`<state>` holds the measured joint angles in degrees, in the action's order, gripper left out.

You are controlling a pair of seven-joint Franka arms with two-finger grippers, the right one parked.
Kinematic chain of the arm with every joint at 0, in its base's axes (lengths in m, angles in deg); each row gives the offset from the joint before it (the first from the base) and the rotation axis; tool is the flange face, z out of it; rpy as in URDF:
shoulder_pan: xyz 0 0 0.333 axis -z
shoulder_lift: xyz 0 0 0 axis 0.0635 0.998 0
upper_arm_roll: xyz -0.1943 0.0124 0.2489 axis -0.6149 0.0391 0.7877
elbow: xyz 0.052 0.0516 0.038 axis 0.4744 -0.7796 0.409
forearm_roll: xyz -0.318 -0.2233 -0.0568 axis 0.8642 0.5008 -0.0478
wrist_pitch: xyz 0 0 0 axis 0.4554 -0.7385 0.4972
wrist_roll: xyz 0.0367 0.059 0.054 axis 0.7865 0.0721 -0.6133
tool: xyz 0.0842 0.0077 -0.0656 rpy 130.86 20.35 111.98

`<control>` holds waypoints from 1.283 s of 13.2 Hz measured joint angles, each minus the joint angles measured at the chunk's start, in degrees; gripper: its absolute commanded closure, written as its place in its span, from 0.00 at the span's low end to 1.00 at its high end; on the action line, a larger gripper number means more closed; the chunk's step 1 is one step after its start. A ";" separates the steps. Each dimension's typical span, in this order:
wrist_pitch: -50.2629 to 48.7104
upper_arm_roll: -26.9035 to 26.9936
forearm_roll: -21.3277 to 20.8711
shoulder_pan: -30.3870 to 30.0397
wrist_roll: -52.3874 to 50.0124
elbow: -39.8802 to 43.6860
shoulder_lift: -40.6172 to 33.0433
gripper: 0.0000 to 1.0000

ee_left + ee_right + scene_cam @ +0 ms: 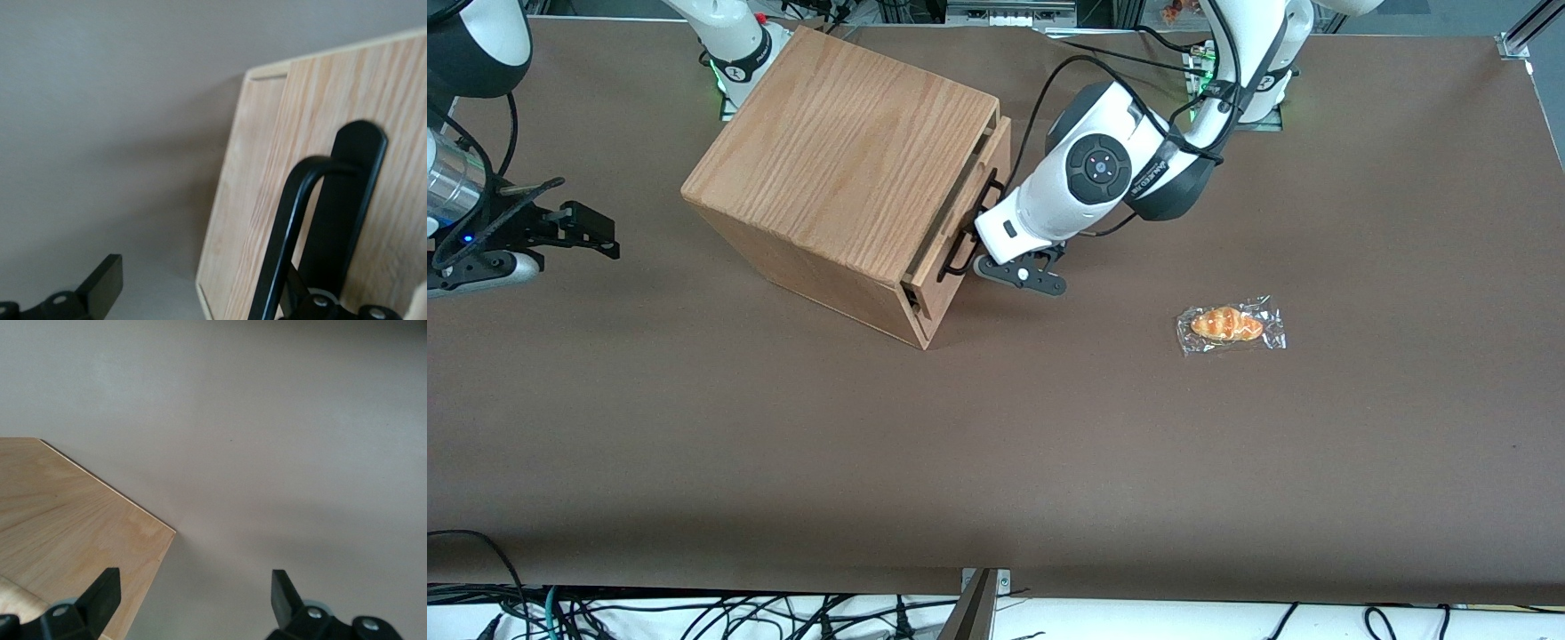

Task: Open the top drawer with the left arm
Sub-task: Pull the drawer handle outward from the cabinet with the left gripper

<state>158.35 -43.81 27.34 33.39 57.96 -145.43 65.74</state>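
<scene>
The oak-grain box [845,151] stands on the brown table with its drawer face turned toward the working arm's end. The top drawer [985,156] has its front panel [267,167] standing slightly proud of the box, with a thin dark gap beside it. A long black bar handle [990,188] [287,233] runs along that panel. The left arm [1103,173] reaches down to it, and its gripper [971,244] [200,277] is open at the handle's middle. One finger [297,293] sits between the bar and the panel. The second finger [100,283] hangs free over the table.
A croissant in clear wrap [1230,324] lies on the table toward the working arm's end, nearer the front camera than the gripper. Black cables [1067,71] loop above the arm's wrist.
</scene>
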 measured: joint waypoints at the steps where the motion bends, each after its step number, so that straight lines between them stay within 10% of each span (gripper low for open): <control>1: -0.20 0.09 -0.98 -0.81 0.06 0.01 0.02 0.00; 17: -6.90 -0.49 -3.36 -9.72 3.77 0.55 -0.60 0.00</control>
<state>151.45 -44.30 23.98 23.67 61.73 -144.88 65.13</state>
